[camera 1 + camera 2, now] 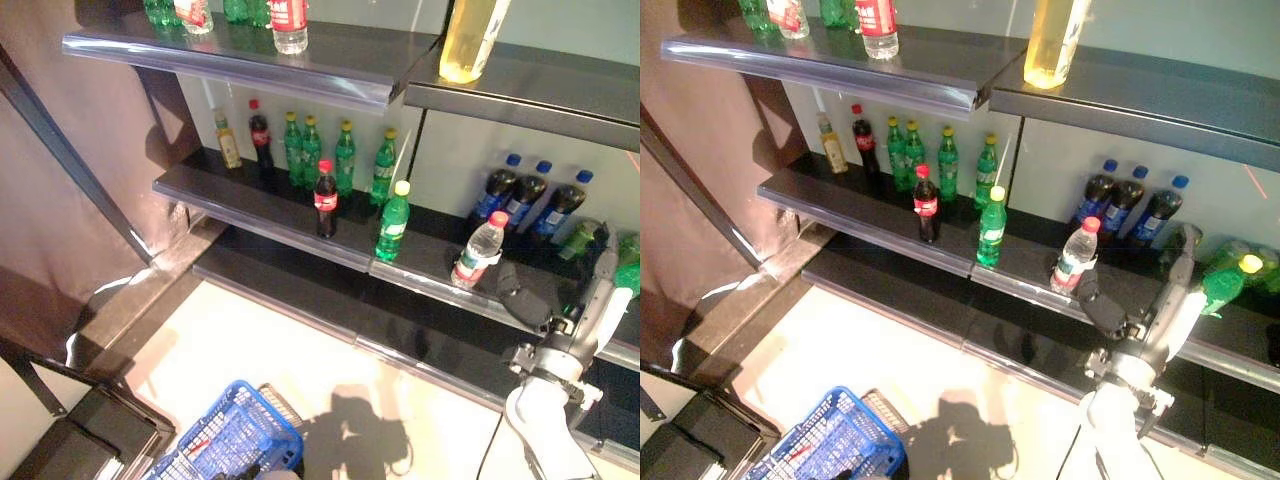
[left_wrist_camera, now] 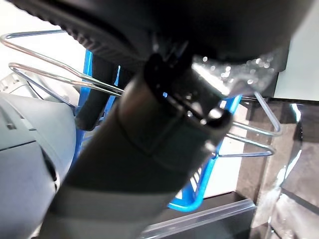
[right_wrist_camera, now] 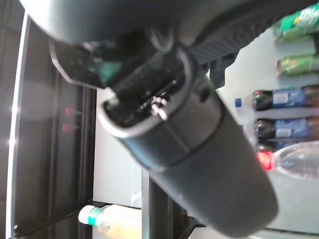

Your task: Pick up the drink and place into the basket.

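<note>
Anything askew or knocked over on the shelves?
No. On the middle shelf's right end, green bottles stand upright beside the upright blue-capped cola bottles. The clear red-capped bottle by the right hand stands upright. No spills visible.

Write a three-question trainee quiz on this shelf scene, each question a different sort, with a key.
1. True or false: the right hand already holds the water bottle.
2. Multiple choice: the blue basket is A) on the middle shelf B) down by the floor C) on the top shelf.
3. Fill in: the water bottle's cap is ____.

Key: 1 false, the hand is beside it, apart; 2 B; 3 red.
</note>
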Available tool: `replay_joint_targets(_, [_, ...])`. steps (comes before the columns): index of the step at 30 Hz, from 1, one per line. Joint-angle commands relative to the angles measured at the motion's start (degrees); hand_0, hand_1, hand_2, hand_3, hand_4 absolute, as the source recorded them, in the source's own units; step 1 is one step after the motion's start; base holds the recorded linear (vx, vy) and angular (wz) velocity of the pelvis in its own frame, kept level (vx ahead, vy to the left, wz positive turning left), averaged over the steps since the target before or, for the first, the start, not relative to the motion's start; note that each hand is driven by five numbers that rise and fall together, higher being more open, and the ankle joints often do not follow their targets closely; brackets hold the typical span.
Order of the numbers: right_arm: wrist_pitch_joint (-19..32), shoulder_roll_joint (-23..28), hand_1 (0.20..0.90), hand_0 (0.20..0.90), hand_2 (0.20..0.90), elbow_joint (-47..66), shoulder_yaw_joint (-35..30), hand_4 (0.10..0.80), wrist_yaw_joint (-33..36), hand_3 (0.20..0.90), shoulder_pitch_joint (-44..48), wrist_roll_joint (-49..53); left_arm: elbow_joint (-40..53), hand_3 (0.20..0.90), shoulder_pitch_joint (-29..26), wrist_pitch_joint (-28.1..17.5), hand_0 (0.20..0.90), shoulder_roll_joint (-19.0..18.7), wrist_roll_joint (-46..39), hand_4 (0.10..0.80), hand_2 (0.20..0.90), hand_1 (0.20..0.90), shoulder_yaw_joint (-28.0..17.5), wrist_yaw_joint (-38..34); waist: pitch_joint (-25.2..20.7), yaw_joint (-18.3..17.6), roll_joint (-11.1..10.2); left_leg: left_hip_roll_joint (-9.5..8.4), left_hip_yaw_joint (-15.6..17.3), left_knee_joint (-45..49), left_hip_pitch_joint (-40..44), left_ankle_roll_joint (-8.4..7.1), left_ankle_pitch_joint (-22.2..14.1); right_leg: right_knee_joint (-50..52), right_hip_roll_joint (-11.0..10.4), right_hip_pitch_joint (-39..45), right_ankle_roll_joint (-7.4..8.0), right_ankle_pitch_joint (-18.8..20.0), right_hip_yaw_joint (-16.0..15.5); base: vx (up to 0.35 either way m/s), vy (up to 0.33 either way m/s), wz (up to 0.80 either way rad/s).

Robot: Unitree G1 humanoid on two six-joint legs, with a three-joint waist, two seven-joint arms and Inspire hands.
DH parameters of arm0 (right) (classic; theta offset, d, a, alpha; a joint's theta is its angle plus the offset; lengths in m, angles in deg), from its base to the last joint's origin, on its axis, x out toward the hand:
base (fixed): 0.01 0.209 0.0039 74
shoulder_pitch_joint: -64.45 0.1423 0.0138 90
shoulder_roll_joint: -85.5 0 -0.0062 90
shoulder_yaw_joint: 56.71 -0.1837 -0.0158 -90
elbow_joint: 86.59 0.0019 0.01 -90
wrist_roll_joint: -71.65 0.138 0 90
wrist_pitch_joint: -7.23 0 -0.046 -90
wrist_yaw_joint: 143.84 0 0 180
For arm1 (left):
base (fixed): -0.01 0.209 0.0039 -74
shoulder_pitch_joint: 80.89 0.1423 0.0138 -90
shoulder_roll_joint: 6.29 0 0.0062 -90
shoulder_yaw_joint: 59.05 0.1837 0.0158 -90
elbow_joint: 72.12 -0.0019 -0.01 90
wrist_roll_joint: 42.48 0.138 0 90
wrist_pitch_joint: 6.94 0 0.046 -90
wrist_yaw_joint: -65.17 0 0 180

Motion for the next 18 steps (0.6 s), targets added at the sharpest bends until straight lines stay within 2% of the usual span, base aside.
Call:
replay_joint_targets(1, [4.1,4.3,0.900,0.900,0.900,2.4,-1.6,0.800,2.8,0.900,12.2,-0.1,5.8,0.200,-5.0,-2.4,0.300,1.8,-1.9,0.100,0.300,0.300,4.5,4.0,5.7,1.5,0.4,0.36,-4.7,9.9,-0.6,-1.70,-10.2,5.8,-0.6,-7.8,-1.83,2.5,-2.8,-0.263,0.036,-0.19])
replay_joint_targets(3, [3.1,4.1,0.900,0.900,0.900,0.7,-0.6,0.800,4.4,0.900,17.9,0.1,6.3,0.200,-6.9,-3.0,0.300,1.6,-3.3,0.100,0.300,0.300,5.1,4.0,8.8,1.8,0.9,-0.09,-5.1,12.6,-4.2,-1.29,-10.4,9.3,-0.9,-11.9,-2.54,2.1,-2.7,-0.241,0.046,-0.12])
replay_joint_targets(6, [2.6,3.2,0.900,0.900,0.900,-0.8,0.2,0.800,5.9,0.900,21.0,1.5,6.8,0.200,-7.5,-3.7,0.300,1.9,-3.5,0.100,0.300,0.300,5.7,4.3,11.5,2.2,1.3,-0.81,-5.0,15.0,-6.8,-0.90,-10.9,12.3,-1.5,-14.7,-3.04,1.7,-2.8,-0.125,0.056,-0.11])
replay_joint_targets(9, [1.1,3.3,0.900,0.900,0.900,-1.9,0.7,0.800,8.9,0.900,23.9,-2.1,7.5,0.200,-7.9,-4.3,0.300,2.4,-3.8,0.100,0.300,0.300,6.6,5.0,14.0,2.4,2.2,-1.76,-5.0,16.8,-9.5,-0.56,-11.1,14.2,-2.3,-17.3,-3.41,1.6,-3.1,-0.087,0.081,-0.05])
replay_joint_targets(18, [0.2,5.3,0.900,0.900,0.900,-3.9,0.6,0.800,9.8,0.900,30.0,-1.8,10.7,0.200,-9.8,-4.0,0.300,2.5,-5.9,0.100,0.300,0.300,8.1,6.1,17.9,2.2,4.0,-2.63,-4.4,18.2,-13.3,-0.17,-10.3,16.1,-2.3,-21.3,-3.55,1.7,-2.0,-0.047,0.049,-0.08])
